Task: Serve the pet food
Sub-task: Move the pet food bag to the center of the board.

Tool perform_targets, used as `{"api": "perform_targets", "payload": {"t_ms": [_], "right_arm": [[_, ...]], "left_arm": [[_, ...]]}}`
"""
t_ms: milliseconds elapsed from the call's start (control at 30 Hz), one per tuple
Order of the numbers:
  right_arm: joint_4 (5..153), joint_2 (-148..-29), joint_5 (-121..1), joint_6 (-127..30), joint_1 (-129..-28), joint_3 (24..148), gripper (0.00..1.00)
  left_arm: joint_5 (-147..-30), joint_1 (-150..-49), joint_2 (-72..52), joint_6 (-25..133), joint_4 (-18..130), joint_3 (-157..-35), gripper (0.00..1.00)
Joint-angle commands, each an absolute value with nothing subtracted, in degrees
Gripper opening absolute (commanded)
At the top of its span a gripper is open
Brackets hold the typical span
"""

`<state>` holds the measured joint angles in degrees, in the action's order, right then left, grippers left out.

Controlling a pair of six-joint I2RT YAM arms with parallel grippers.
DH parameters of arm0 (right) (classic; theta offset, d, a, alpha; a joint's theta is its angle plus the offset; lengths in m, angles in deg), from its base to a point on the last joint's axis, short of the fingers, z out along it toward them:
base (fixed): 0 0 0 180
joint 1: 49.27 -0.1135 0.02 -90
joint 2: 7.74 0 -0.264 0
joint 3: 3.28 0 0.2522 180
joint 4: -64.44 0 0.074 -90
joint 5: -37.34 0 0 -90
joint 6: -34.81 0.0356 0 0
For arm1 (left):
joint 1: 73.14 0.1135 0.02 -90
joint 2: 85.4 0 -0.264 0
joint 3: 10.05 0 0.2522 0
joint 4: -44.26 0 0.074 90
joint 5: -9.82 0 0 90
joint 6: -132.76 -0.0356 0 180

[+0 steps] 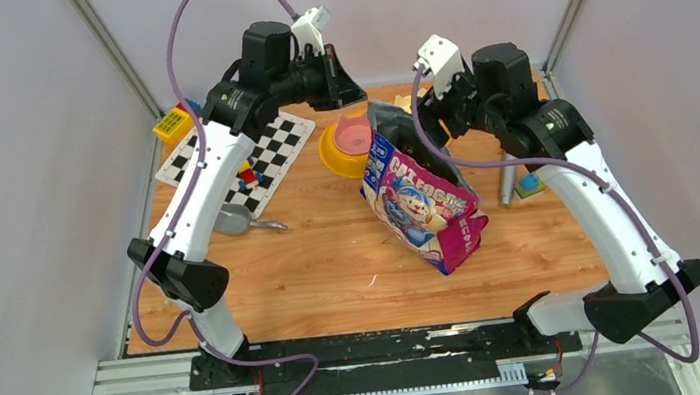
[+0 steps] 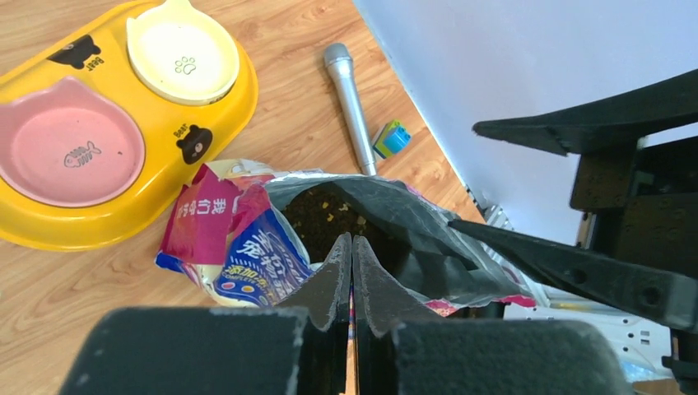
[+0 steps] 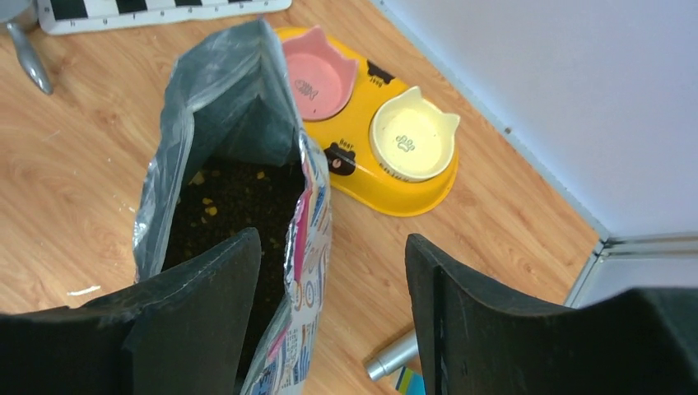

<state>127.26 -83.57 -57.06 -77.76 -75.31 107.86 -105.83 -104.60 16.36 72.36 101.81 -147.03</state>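
Observation:
The blue-and-pink cat bag (image 1: 422, 199) stands open mid-table, and the pet food (image 3: 222, 206) shows as dark kibble inside it. My right gripper (image 3: 331, 239) is open astride the bag's right wall: one finger (image 3: 206, 288) hangs inside the mouth, the other outside. It grips nothing. My left gripper (image 2: 352, 240) is shut with nothing seen between its tips. It hovers above the bag's mouth (image 2: 325, 216), on the feeder's side. The yellow double-bowl feeder (image 1: 332, 151) lies just behind the bag, and both its bowls look bare.
A grey scoop (image 1: 243, 221) lies left of the bag beside a checkered board (image 1: 265, 152) with small toys. A silver cylinder (image 1: 506, 183) and a blue-green block (image 1: 529, 186) lie to the right. A yellow toy (image 1: 171, 124) sits at the back left. Walls enclose the table.

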Motion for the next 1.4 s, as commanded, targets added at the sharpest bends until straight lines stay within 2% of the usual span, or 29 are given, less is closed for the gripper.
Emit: {"api": "perform_targets", "payload": {"t_ms": [0,100,133,167,200,233,267,300,400,500,700,867,1367], "right_arm": [[130.1,-84.0,-59.0,-77.1,-75.0,105.2,0.66],[132.3,-85.6,-59.0,-76.8,-75.1,104.6,0.66],[132.7,-86.2,-58.4,-76.8,-75.0,104.4,0.65],[132.6,-86.8,-57.6,-76.9,-75.1,104.0,0.65],[132.3,-87.1,-56.3,-76.8,-75.0,103.8,0.63],[131.9,-87.6,-54.9,-77.0,-75.1,103.6,0.58],[131.3,-88.0,-53.7,-77.3,-75.0,103.4,0.52],[130.8,-88.6,-52.9,-77.6,-75.0,103.6,0.41],[130.7,-90.3,-47.5,-79.0,-75.1,105.0,0.02],[128.9,-90.2,-43.5,-80.7,-75.0,106.5,0.00],[113.6,-85.9,-33.2,-89.2,-74.2,106.6,0.00],[106.8,-86.1,-34.1,-91.9,-70.2,111.0,0.00],[99.7,-94.9,-32.2,-94.1,-63.4,122.9,0.00]], "left_arm": [[-104.0,-103.8,12.8,70.4,100.3,-148.0,0.09],[-104.6,-102.0,11.2,69.5,99.5,-146.7,0.22],[-104.7,-101.6,10.9,69.2,99.4,-146.6,0.31],[-104.7,-100.5,10.4,68.2,99.3,-146.3,0.36],[-104.8,-100.0,10.2,67.5,99.4,-146.3,0.44],[-105.1,-98.7,9.9,66.4,100.1,-146.4,0.46],[-105.6,-97.9,9.8,65.8,100.3,-146.4,0.51],[-106.4,-96.5,9.7,64.5,101.2,-146.5,0.53],[-107.1,-93.4,9.4,62.9,103.0,-145.9,0.55],[-108.1,-89.8,8.7,62.3,104.1,-143.4,0.55],[-108.0,-87.6,8.6,60.3,105.3,-141.5,0.56],[-109.1,-87.6,10.7,59.7,105.7,-142.7,0.56],[-110.8,-87.6,17.4,55.4,108.5,-147.8,0.59]]}}
